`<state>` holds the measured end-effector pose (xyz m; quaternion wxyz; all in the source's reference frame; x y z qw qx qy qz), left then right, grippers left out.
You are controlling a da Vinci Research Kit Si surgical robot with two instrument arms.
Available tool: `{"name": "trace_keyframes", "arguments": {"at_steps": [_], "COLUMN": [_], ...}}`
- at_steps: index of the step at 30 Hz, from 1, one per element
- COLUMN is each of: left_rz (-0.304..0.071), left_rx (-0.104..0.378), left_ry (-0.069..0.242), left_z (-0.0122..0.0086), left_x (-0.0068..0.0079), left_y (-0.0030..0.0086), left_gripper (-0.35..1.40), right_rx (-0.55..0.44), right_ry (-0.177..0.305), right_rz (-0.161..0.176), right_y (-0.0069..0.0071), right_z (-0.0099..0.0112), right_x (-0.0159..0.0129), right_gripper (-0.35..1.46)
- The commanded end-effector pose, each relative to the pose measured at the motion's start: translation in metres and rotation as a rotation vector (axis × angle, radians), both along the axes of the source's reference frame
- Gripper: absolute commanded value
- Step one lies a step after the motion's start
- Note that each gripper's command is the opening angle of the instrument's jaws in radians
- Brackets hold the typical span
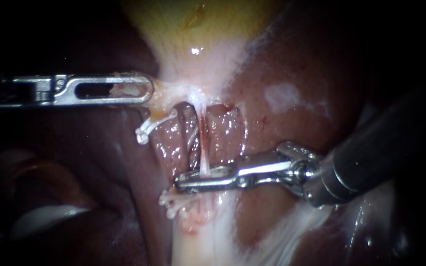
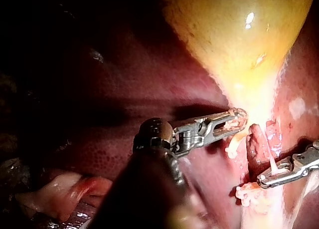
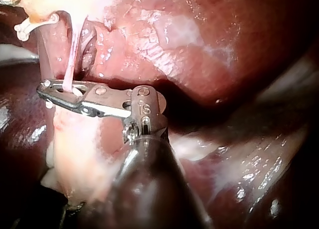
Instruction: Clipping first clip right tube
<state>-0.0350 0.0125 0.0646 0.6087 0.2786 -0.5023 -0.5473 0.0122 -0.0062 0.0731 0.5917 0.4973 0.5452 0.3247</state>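
A thin pale pink tube (image 1: 204, 148), the right of the two strands, runs down from the yellow gallbladder (image 1: 198, 29). My right instrument (image 1: 181, 184) comes in from the right and crosses it low down. Its long jaws lie nearly together with the tube (image 3: 70, 59) passing between them and a bit of white clip showing inside. My left instrument (image 1: 146, 88) has slotted jaws that pinch the pale tissue at the gallbladder's neck (image 2: 239, 120). The thicker left tube (image 1: 173, 143) is cut through, with one white clip on its upper stump and two on its lower stump (image 1: 172, 202).
Dark red liver (image 1: 297, 98) surrounds the dissected field on both sides. Pale fatty tissue (image 1: 198, 246) trails below the jaws. The right instrument's dark shaft (image 1: 371, 157) fills the right side of the endoscope view.
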Motion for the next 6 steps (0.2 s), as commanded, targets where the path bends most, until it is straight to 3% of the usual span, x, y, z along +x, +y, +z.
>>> {"name": "trace_keyframes", "arguments": {"at_steps": [1,6], "left_rz": [0.0,0.0], "left_rx": [0.0,0.0], "left_ry": [0.0,0.0], "left_z": [0.0,0.0], "left_x": [0.0,0.0], "left_y": [0.0,0.0], "left_gripper": [-0.35,-0.35], "right_rx": [0.0,0.0], "right_ry": [0.0,0.0], "right_rz": [0.0,0.0], "right_y": [0.0,0.0], "right_z": [0.0,0.0], "right_x": [0.0,0.0], "right_gripper": [-0.35,-0.35]}}
